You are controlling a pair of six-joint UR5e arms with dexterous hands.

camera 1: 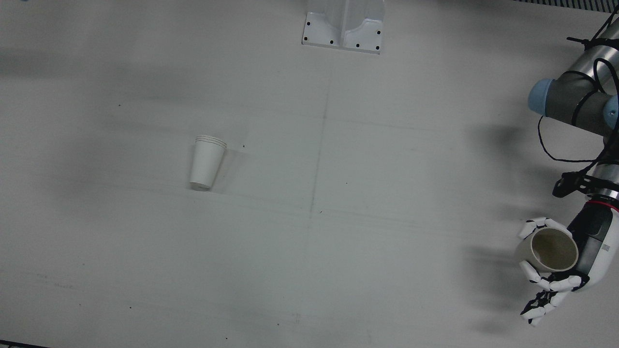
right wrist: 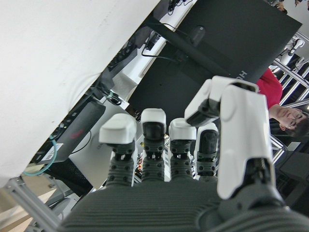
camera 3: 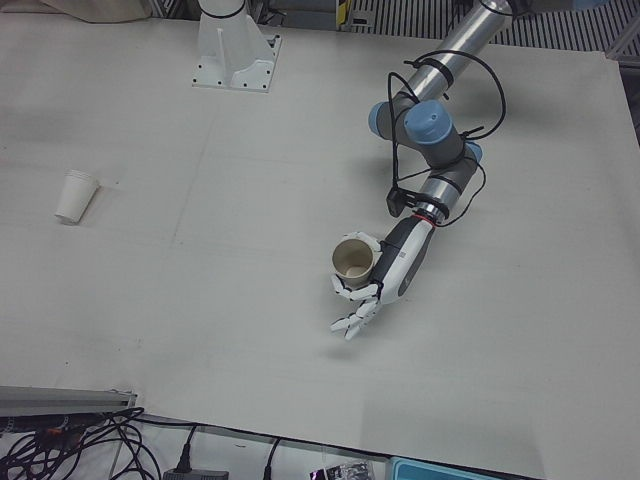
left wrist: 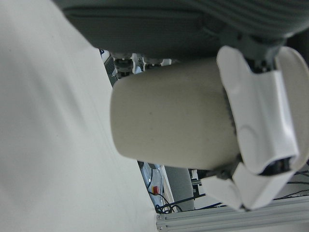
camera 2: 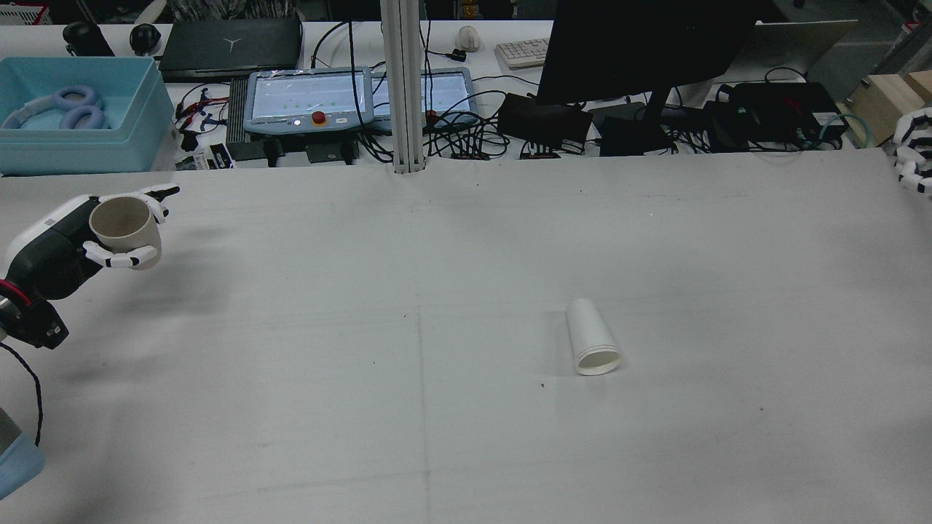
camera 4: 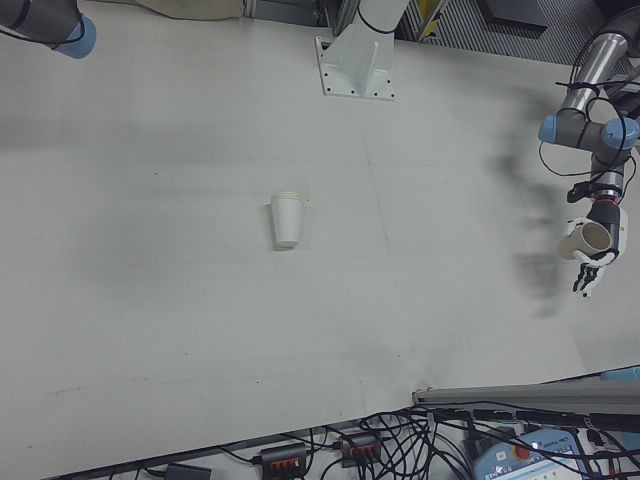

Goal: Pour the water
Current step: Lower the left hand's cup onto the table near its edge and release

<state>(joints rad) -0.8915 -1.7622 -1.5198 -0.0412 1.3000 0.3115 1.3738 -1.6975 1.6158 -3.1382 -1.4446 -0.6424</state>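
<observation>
1. Left hand (camera 1: 556, 263) has its fingers wrapped around a beige cup (camera 1: 553, 250), held clear above the table (camera 1: 338, 241) near that arm's outer edge. The cup's mouth faces up, tipped slightly, and I can't tell from where I stand whether anything is inside it.

2. White paper cup (camera 1: 208, 164), which looks like a nested stack, lies on its side on the other half of the table, on the right arm's side of the faint centre seam. Its long axis runs roughly fore and aft, with the rim toward the robot and the base toward the operators' side.

3. That is the relation everything turns on: the paper cup lies well apart from the held cup, right across the table, and its mouth points sideways, so nothing can be poured into it as it lies.

4. Right hand (camera 2: 914, 153) is only just visible at the far edge of the rear view, raised off the table. It holds nothing, its fingers curled part-way. It looks like the nearer one to the fallen cup, though still well away from it.

5. My guess is that the paper cup must be stood upright first, probably by the right hand, before the left carries the beige cup across.

6. Beyond the table sit a monitor (camera 2: 641, 51), a teach pendant (camera 2: 309, 98) and a blue bin (camera 2: 73, 116), well out of the working area.
</observation>
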